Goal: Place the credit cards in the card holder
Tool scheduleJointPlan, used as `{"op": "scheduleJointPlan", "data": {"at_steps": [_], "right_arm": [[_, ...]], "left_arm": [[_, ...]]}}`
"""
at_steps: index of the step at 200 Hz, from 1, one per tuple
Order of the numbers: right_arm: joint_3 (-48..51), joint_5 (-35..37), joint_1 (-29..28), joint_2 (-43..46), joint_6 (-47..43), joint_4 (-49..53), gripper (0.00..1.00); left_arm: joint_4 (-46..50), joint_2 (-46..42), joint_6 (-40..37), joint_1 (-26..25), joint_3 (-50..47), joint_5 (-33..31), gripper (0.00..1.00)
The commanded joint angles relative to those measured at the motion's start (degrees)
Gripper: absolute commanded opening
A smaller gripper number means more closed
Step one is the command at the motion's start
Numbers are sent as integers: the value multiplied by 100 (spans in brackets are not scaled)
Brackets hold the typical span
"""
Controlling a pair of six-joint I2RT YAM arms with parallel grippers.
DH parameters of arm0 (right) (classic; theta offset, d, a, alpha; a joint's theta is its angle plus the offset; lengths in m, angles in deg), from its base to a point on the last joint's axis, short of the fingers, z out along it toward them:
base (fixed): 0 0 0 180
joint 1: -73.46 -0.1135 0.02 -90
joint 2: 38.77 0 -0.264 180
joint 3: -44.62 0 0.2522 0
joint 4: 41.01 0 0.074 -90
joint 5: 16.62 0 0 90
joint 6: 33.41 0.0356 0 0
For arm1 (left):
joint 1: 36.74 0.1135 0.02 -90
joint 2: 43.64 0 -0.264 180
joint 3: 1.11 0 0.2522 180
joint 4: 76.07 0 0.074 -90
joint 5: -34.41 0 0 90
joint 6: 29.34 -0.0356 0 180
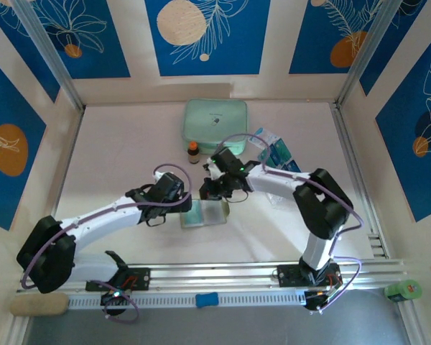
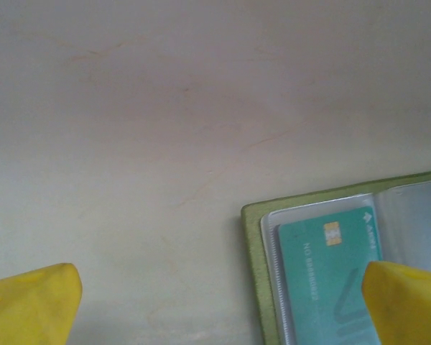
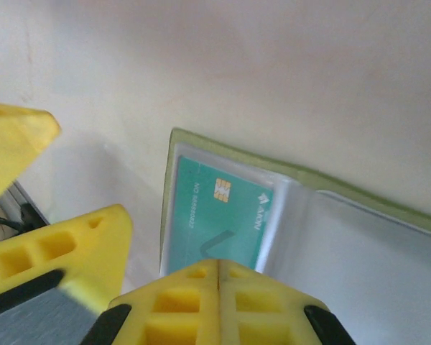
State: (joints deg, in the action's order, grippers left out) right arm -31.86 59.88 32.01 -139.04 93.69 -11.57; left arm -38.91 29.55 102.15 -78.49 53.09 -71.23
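The olive-green card holder (image 1: 205, 214) lies open on the table between the two arms. A teal credit card (image 3: 217, 214) with a gold chip sits in its left clear pocket (image 2: 329, 277). The pocket to the right of it looks bare. My right gripper (image 3: 219, 267) is shut, its yellow tips pressed together at the card's near edge, with nothing seen between them. My left gripper (image 2: 219, 309) is wide open, one finger (image 2: 406, 302) over the card and the other over bare table. From above, the left gripper (image 1: 183, 198) and right gripper (image 1: 219, 190) hover at the holder's far edge.
A mint-green zip case (image 1: 215, 118) lies at the back, with a small brown bottle (image 1: 193, 152) in front of it. A clear packet with blue print (image 1: 276, 151) is beside the right arm. The left gripper's yellow fingers (image 3: 65, 251) crowd the holder's left side.
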Motion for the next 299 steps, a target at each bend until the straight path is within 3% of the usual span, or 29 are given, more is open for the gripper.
{"op": "scheduleJointPlan", "data": {"at_steps": [1, 43, 95, 181, 299], "right_arm": [[315, -65, 323, 383, -157, 181, 2], [696, -46, 823, 845, -290, 287, 3], [700, 137, 902, 900, -526, 524, 3], [414, 334, 527, 375, -546, 558, 3], [330, 427, 244, -257, -428, 395, 2]], "left_arm": [[36, 173, -131, -20, 313, 138, 100], [-25, 445, -151, -188, 594, 158, 100], [-33, 672, -90, -540, 788, 11, 100], [-8, 1135, -45, -985, 926, -216, 100], [-167, 1276, -1, -1054, 676, -221, 100]]}}
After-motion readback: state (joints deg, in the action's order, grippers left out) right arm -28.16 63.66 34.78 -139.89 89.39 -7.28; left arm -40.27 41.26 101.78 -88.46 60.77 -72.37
